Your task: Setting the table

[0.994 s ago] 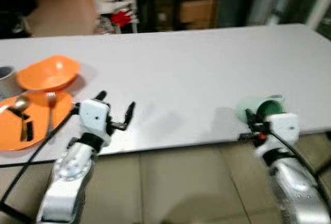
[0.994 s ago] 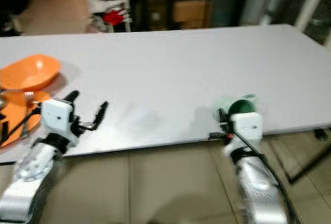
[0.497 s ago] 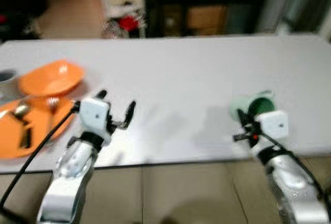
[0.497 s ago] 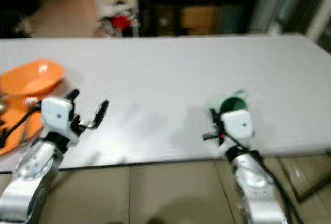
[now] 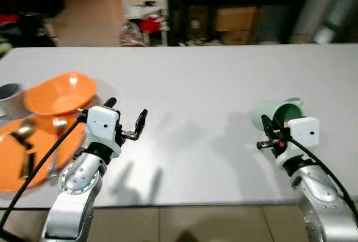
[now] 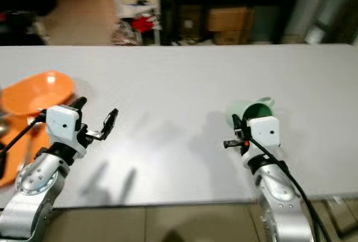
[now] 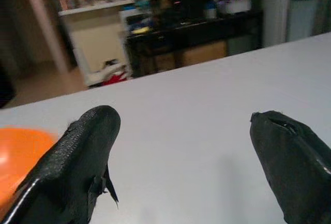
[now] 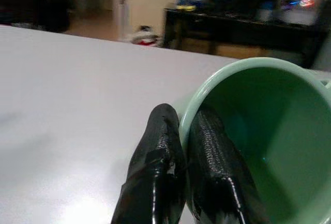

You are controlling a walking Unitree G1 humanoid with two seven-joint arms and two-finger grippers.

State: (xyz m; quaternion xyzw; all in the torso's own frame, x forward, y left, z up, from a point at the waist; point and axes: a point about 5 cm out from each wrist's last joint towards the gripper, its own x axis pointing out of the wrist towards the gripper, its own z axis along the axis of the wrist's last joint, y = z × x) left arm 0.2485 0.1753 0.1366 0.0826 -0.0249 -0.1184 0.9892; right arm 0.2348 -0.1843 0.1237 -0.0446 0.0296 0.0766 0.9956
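A pale green mug (image 5: 273, 112) hangs tilted just above the white table (image 5: 201, 74), its mouth facing me. My right gripper (image 5: 265, 131) is shut on its rim, one finger inside and one outside, as the right wrist view shows on the mug (image 8: 258, 141). My left gripper (image 5: 127, 108) is open and holds nothing, hovering over the table right of the orange dishes. An orange bowl (image 5: 59, 92) sits at the table's left. In front of it lies an orange plate (image 5: 14, 161) with a spoon (image 5: 22, 127) and a fork (image 5: 56, 123) on it.
A grey cup (image 5: 8, 93) stands at the far left edge. Bare table stretches between the two grippers. Beyond the far edge are a dark shelf with cardboard boxes (image 5: 235, 18) and red clutter (image 5: 151, 25) on the floor.
The camera has come closer, so the table's near edge sits lower in the picture and both grippers are now over the table. The right gripper still holds the mug.
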